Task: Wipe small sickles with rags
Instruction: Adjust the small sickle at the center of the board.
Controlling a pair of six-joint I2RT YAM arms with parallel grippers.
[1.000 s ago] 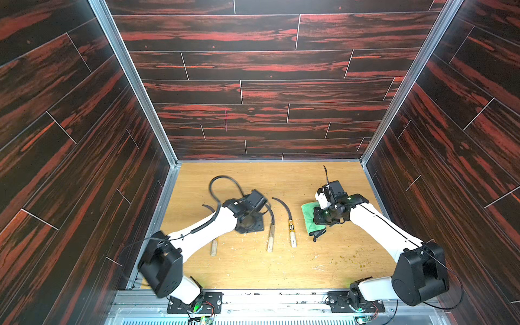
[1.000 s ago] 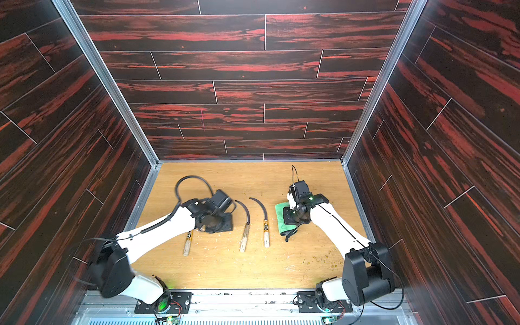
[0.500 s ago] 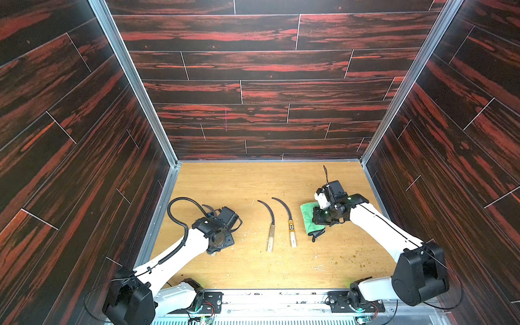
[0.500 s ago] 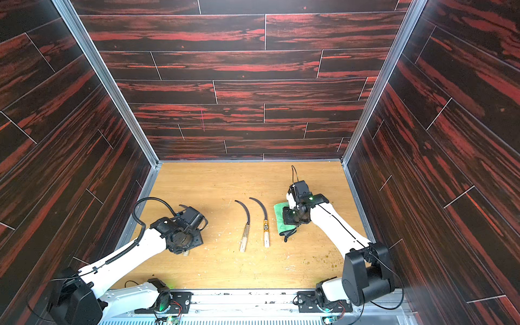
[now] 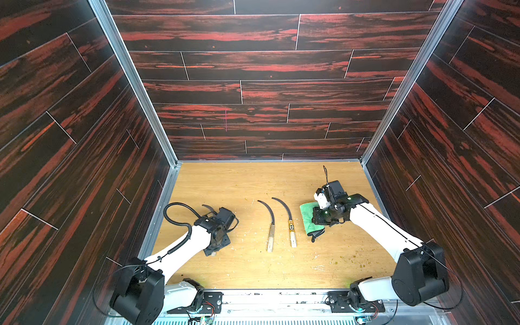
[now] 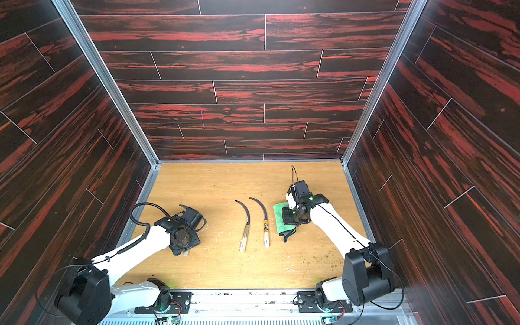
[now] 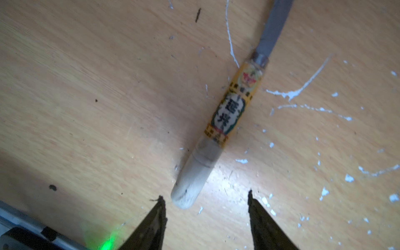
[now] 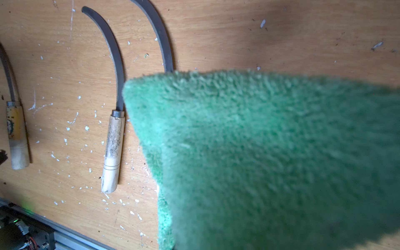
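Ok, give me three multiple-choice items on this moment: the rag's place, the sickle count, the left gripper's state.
1. Where is the green rag?
A against the back wall
B at the right gripper
C beside the robot bases

2. How many sickles are on the table?
A two
B three
C five

3. How do the left gripper jaws stand?
A open
B shut on a handle
C shut on the rag

Key:
1 B: the right gripper is shut on the green rag.
2 B: the plain sickle and the labelled sickle lie mid-table, and a third sickle lies below the left gripper.
3 A: its fingers stand apart, gripping nothing.
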